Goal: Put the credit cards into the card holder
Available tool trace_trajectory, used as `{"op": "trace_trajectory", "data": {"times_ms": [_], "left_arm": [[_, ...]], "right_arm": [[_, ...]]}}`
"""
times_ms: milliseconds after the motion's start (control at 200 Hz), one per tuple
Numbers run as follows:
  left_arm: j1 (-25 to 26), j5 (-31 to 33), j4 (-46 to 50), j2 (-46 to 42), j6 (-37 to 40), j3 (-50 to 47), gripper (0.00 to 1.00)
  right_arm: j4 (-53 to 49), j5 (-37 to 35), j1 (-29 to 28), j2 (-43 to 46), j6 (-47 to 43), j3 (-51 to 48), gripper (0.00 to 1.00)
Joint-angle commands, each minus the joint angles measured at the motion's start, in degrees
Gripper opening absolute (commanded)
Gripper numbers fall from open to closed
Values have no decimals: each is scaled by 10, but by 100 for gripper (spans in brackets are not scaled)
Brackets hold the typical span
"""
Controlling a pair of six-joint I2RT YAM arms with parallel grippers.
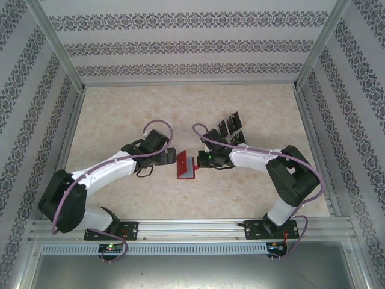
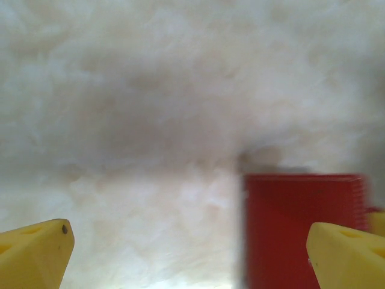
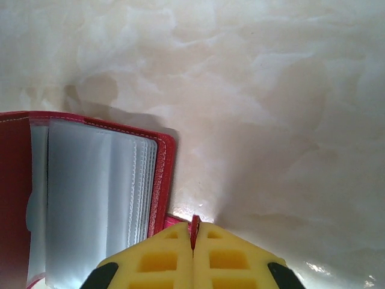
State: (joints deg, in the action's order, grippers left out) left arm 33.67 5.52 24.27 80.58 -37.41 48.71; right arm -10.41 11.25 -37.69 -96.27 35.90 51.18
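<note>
Several clear sleeves fill a red, perhaps leather card holder.

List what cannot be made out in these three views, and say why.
- Credit cards: too small in the top view to read.
- Card holder: blurred in the left wrist view, cut by the bottom edge.
- Its sleeves: contents unclear in the right wrist view, pale glare; right end effector covers the lower corner.

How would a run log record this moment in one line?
left gripper: open, beside card holder | right gripper: shut on card holder's strap | card holder: open | credit cards: untouched, farther back on table
</note>
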Motion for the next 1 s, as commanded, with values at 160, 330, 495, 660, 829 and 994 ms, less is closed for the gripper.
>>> {"op": "trace_trajectory", "data": {"times_ms": [160,330,495,660,829,994], "left_arm": [[-4,-60,-55,1,53,-24,100],[-2,-83,-69,41,58,-8,100],[6,-84,-53,88,62,6,100],[22,-80,-59,105,55,-1,100],[38,-74,-72,122,44,9,100],[57,-60,-41,156,41,34,100]], "right_arm": [[-3,16,8,-2,-17,4,0],[-4,19,10,-3,-22,7,0],[0,36,13,-2,-27,12,0],[8,59,11,3,-30,10,0],[10,66,10,15,-29,4,0],[10,64,9,31,-28,-2,0]]}}
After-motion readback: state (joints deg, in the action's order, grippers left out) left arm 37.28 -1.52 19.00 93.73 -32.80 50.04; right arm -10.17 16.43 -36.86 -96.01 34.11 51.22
